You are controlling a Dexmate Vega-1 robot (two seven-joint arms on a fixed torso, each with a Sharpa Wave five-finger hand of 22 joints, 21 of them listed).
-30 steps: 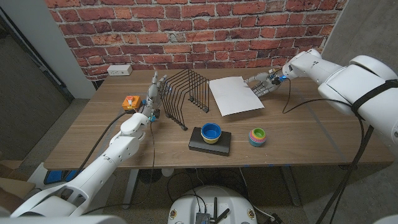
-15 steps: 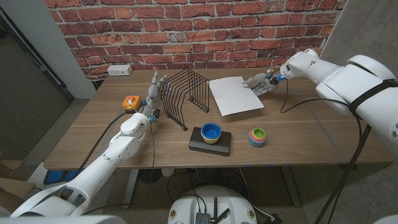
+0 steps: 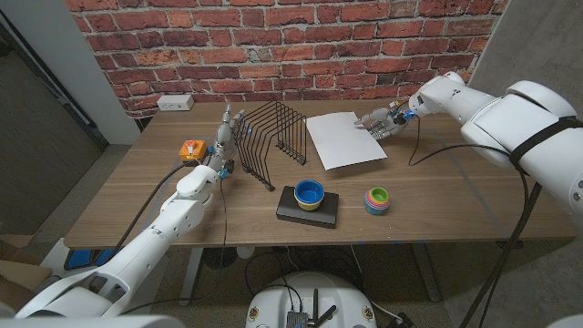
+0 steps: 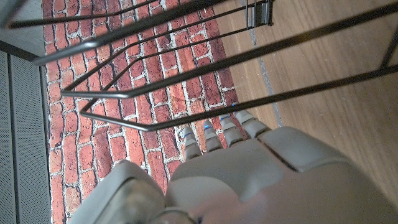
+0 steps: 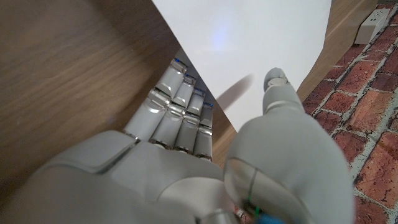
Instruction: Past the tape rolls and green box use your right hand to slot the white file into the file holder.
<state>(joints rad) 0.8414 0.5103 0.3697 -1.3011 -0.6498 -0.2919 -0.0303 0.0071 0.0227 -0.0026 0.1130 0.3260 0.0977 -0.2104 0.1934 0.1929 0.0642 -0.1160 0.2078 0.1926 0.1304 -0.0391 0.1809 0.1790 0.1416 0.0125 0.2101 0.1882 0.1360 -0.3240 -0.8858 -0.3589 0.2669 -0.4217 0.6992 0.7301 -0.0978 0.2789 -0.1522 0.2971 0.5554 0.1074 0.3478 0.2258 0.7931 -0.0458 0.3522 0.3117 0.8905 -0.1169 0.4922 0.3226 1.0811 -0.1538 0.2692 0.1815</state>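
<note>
Plain white file [image 3: 344, 140]; far edge lifted

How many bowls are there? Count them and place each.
2: a blue bowl on the black box at front centre; a striped one on the table to its right.

The right hand [image 3: 380, 122] has edged a little to the left at the file's [image 3: 344, 140] right-hand edge, fingers under it, thumb on top.

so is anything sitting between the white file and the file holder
Nothing visible does. The white file, held at its edge by the right hand, lies just beside the file holder, with only bare table between them.
</note>
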